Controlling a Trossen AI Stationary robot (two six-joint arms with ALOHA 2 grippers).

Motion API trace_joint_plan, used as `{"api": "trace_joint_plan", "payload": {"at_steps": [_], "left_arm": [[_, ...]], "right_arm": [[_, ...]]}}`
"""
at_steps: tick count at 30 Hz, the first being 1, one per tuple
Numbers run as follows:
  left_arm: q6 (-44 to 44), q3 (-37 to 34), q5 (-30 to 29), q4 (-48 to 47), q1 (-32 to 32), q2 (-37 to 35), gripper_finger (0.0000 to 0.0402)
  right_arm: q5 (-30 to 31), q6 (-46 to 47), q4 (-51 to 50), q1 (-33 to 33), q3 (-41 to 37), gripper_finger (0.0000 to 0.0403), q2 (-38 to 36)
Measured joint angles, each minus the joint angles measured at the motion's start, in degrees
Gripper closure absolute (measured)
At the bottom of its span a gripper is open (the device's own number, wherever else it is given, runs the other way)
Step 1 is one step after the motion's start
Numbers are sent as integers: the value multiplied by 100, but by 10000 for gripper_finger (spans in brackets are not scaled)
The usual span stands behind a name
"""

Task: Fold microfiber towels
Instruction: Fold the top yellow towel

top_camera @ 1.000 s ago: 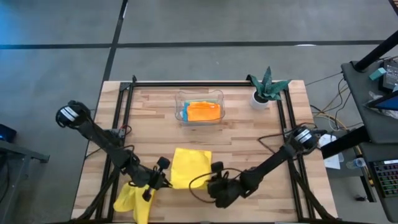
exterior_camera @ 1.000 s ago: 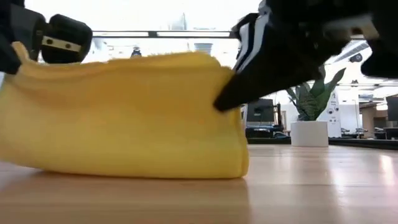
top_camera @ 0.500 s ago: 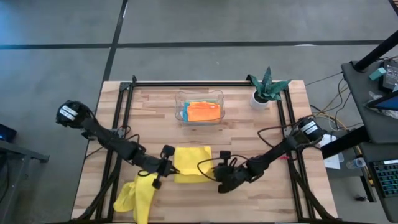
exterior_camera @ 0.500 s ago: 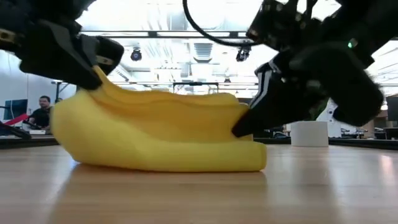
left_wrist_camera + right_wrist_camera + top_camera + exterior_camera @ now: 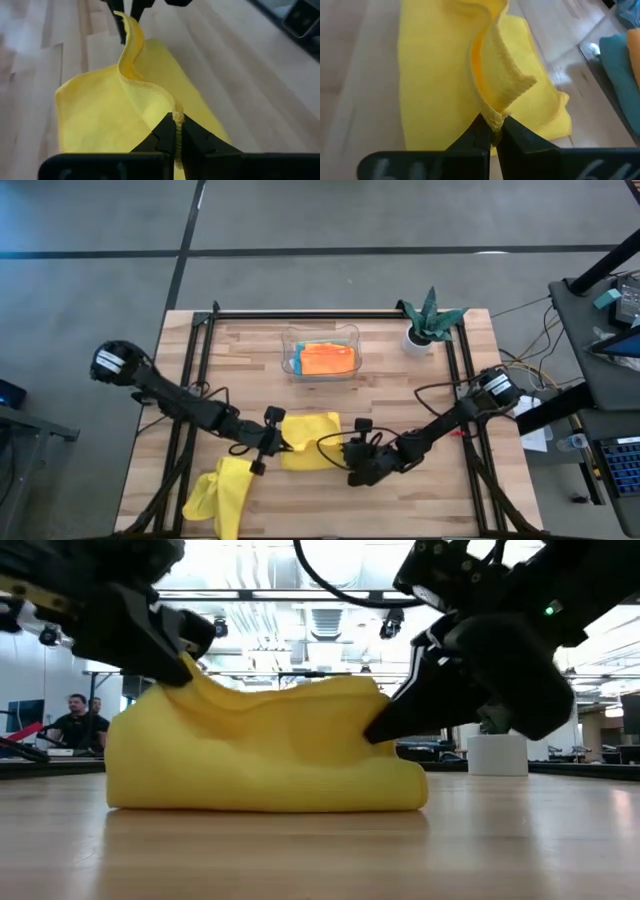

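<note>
Two sets of jaws pinch one yellow towel (image 5: 310, 439) — tray (image 5: 321, 333) and plant (image 5: 428, 318) well beyond, second yellow towel (image 5: 222, 493) nearby.

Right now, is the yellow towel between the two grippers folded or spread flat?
Partly folded. The yellow towel is doubled over, its lifted edge pinched by the left gripper and right gripper, not yet laid flat.

Second yellow towel (image 5: 218, 498) cut by the high view's lower edge; tray's (image 5: 290, 340) lower cloths mostly hidden.
</note>
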Motion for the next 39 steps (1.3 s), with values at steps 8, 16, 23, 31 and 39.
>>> {"api": "trace_joint_plan", "payload": {"at_steps": [8, 16, 23, 31, 39], "left_arm": [[-297, 255, -21, -4, -314, -65, 401], [-311, 596, -215, 140, -952, 2, 401], [-660, 606, -218, 111, -1395, 430, 401], [-1224, 814, 238, 346, -1547, 1295, 401], [-746, 1109, 384, 438, -1546, 1225, 401]], "right_arm": [[160, -96, -1, 87, 159, 394, 0], [455, -111, -43, 463, 181, 394, -9], [426, -112, -16, 857, 181, 394, -54], [75, -89, 106, 1136, 195, 394, -40], [-12, -327, -211, 1176, 628, 394, 83]]}}
